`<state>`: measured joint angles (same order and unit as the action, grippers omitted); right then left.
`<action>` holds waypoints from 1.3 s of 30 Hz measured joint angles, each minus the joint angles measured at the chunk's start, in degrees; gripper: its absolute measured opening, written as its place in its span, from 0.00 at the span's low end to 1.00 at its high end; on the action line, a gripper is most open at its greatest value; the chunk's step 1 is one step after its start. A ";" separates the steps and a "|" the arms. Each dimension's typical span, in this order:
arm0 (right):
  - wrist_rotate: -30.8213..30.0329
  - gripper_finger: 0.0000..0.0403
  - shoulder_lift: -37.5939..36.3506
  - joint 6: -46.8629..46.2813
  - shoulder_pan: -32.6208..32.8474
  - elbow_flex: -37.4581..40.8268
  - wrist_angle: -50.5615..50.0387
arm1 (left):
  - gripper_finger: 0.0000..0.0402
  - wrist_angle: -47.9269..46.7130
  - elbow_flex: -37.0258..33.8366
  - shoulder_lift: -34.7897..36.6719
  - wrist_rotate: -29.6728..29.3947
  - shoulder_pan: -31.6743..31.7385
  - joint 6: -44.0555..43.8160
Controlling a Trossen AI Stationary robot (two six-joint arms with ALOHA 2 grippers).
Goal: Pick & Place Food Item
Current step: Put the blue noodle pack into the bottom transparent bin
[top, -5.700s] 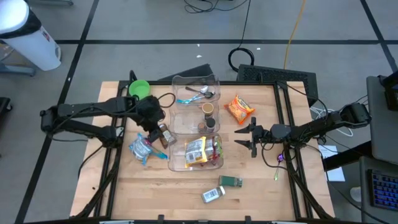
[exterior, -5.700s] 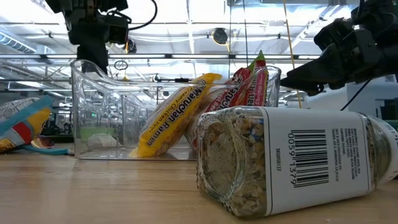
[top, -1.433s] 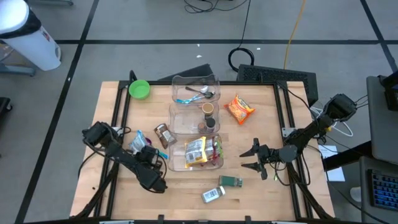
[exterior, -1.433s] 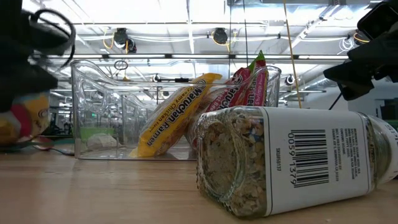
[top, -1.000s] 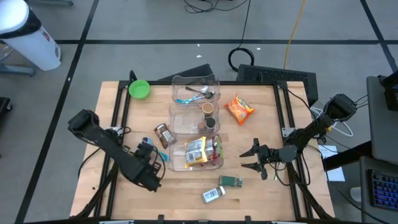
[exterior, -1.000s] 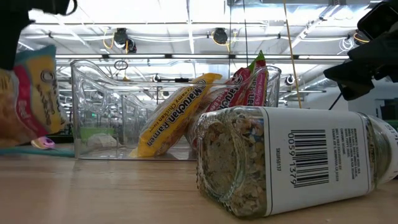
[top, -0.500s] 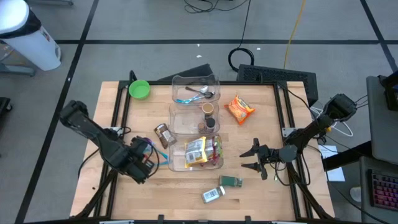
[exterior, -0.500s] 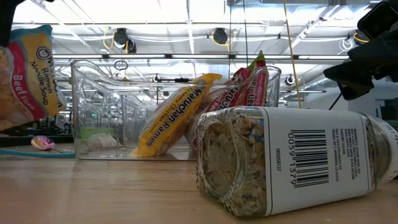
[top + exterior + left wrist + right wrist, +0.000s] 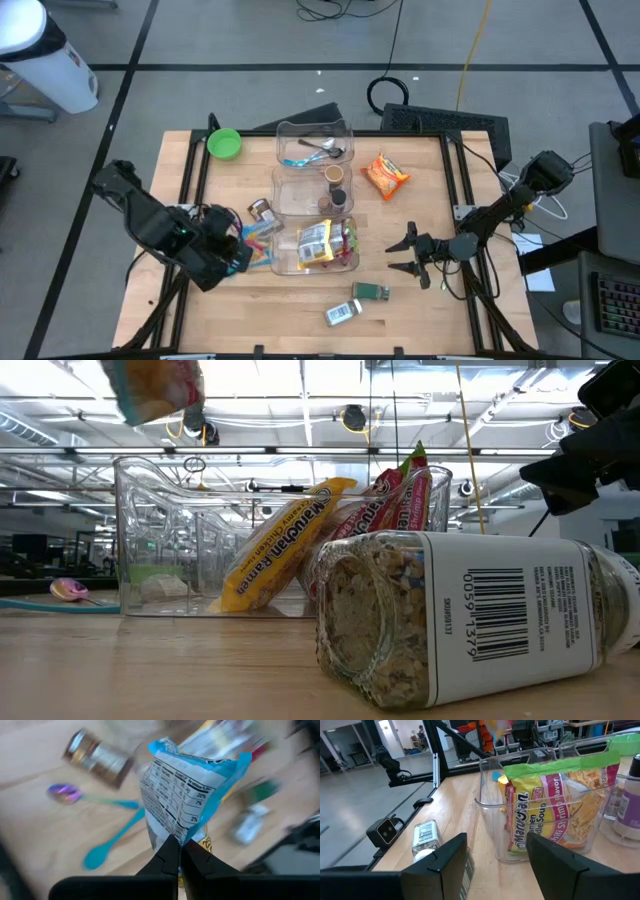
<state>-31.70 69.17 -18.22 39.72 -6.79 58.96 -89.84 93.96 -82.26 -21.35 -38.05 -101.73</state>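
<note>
My left gripper (image 9: 175, 854) is shut on a ramen packet (image 9: 186, 790) with blue edges and a nutrition label. It hangs high over the table's near left, just left of the clear bin (image 9: 327, 245). In the low view the packet (image 9: 155, 385) shows at the top left, above the bin's rim (image 9: 160, 470). The bin holds several ramen packets (image 9: 545, 815) standing on edge. My right gripper (image 9: 405, 252) is open and level, right of the bin, with nothing between its fingers (image 9: 447, 865). My left gripper pinches one narrow end of the packet (image 9: 171, 836) between its two fingertips. The fingers come from above, slanting steeply down. The packet hangs below them, lifted clear of the table, its blue sealed end (image 9: 200, 757) farthest from the fingers.
A brown jar (image 9: 97, 757) and two spoons (image 9: 112, 840) lie below the held packet. Two spice jars (image 9: 343, 312) (image 9: 372, 291) lie near the front edge. An orange packet (image 9: 385, 173), a green bowl (image 9: 224, 143) and two more clear bins (image 9: 315, 145) sit farther back.
My left gripper has risen well above the table with the ramen packet and tipped to point more steeply down. The packet, near table height at the left a second ago, now hangs above the bin's rim and nearer the bin. The gripper has closed.
</note>
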 joint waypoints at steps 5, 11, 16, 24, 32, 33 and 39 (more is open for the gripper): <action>0.00 0.49 0.00 3.54 0.00 0.00 1.35 | 0.00 0.16 7.51 -3.74 -2.93 1.92 -0.84; 0.00 0.49 0.00 11.82 0.00 -0.02 7.47 | 0.00 3.96 14.06 -10.58 -0.84 7.33 3.88; -0.01 0.49 0.00 17.24 -0.01 0.00 9.94 | 0.00 6.77 17.73 -15.65 3.79 11.54 10.92; 0.21 0.49 0.00 18.91 -2.33 0.00 10.01 | 0.00 7.06 18.02 -16.80 5.74 14.63 13.04; 0.34 0.49 0.00 17.08 -3.72 -0.01 9.77 | 0.00 7.47 18.00 -18.78 5.85 16.07 13.08; 0.40 0.49 0.00 17.01 -3.72 -0.02 9.53 | 0.00 7.42 18.00 -19.12 6.47 16.29 13.26; 0.44 0.49 0.00 16.96 -3.70 -0.01 9.35 | 0.00 7.04 18.00 -22.11 9.92 16.98 15.19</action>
<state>-31.27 69.17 -1.26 36.02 -6.80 68.30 -82.81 111.96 -104.38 -11.43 -21.07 -86.54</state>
